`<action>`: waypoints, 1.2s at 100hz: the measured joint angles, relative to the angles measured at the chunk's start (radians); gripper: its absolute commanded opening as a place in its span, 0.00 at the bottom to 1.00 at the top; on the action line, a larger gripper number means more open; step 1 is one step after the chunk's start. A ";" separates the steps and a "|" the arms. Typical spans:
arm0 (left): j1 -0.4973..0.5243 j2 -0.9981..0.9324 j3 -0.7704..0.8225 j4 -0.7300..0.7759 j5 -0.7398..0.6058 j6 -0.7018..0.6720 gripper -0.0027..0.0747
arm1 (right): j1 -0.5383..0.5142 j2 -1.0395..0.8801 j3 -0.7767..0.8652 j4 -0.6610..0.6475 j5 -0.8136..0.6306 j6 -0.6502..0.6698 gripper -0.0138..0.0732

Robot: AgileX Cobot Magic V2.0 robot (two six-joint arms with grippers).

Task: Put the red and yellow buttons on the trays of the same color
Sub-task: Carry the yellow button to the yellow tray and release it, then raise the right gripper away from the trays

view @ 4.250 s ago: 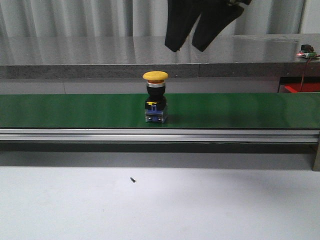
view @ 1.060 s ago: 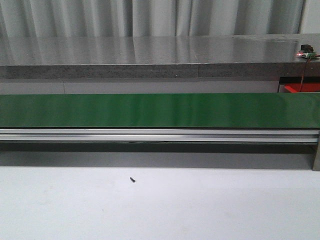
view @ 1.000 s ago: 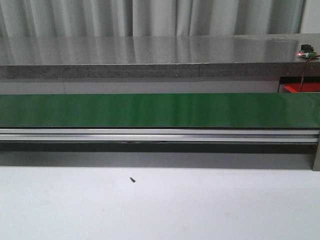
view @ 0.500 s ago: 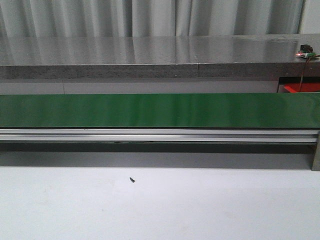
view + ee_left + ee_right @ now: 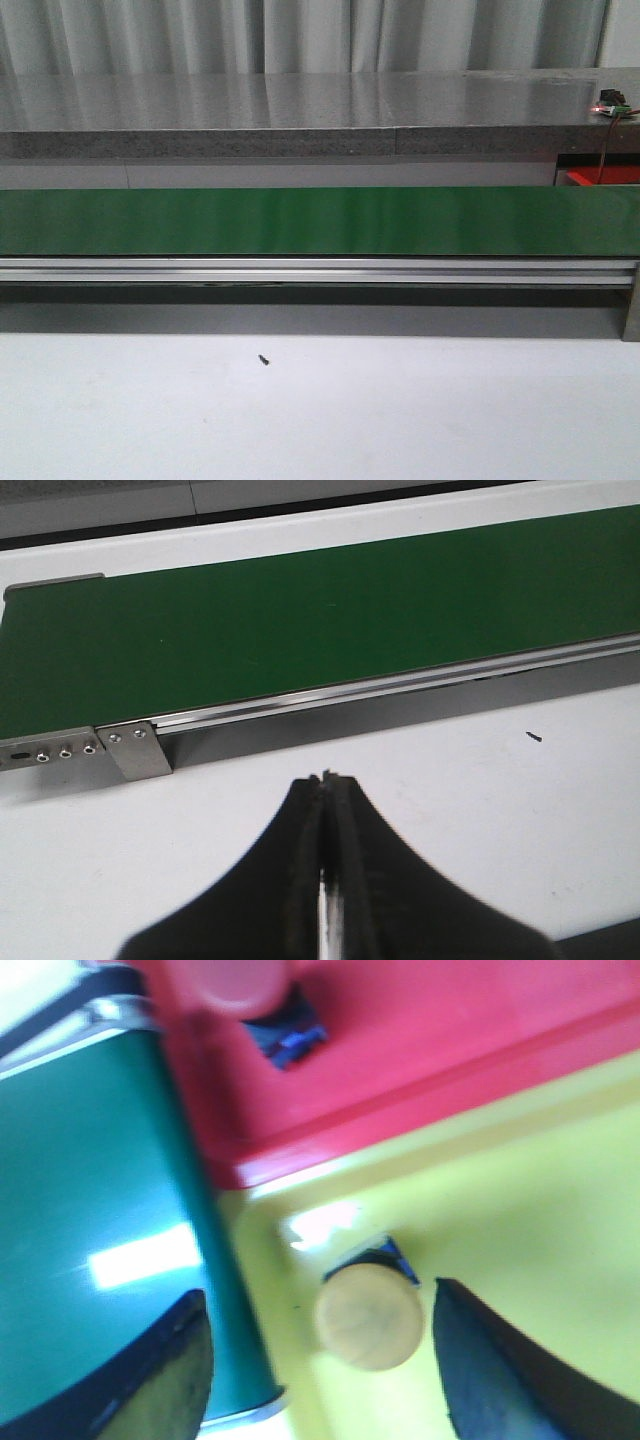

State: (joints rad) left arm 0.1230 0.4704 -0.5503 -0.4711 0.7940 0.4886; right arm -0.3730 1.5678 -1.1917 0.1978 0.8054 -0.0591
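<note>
In the right wrist view a yellow button (image 5: 369, 1316) stands in the yellow tray (image 5: 540, 1190), close to the tray's corner by the green belt (image 5: 90, 1220). My right gripper (image 5: 318, 1305) is open above it. Its fingers (image 5: 480, 1360) stand wide on either side and touch nothing. A red button (image 5: 240, 985) sits in the red tray (image 5: 420, 1030) beside the yellow one. My left gripper (image 5: 328, 780) is shut and empty over the white table (image 5: 500, 800), short of the belt (image 5: 300, 620). Neither gripper shows in the front view.
The green conveyor belt (image 5: 320, 220) runs across the front view with nothing on it, on an aluminium rail (image 5: 320, 268). A corner of the red tray (image 5: 603, 177) shows at its right end. A small black screw (image 5: 264, 358) lies on the white table (image 5: 400, 410).
About four seconds ago the yellow button stood on the belt under the right gripper; both are gone from the front view. Over the last second nothing there moved.
</note>
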 measured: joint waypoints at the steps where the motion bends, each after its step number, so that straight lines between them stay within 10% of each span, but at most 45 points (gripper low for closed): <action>1: 0.000 0.000 0.000 0.000 0.000 0.000 0.01 | 0.006 -0.009 0.000 0.000 0.000 0.000 0.63; 29: 0.000 0.000 0.000 0.000 0.000 0.000 0.01 | 0.149 -0.181 0.018 -0.009 0.018 -0.004 0.01; 120: 0.000 0.000 0.000 -0.027 0.000 0.000 0.01 | 0.370 -0.883 0.611 -0.042 -0.331 -0.010 0.02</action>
State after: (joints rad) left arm 0.1230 0.4704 -0.5503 -0.4981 0.7940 0.4886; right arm -0.0032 0.6853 -0.5803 0.1558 0.4746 -0.0693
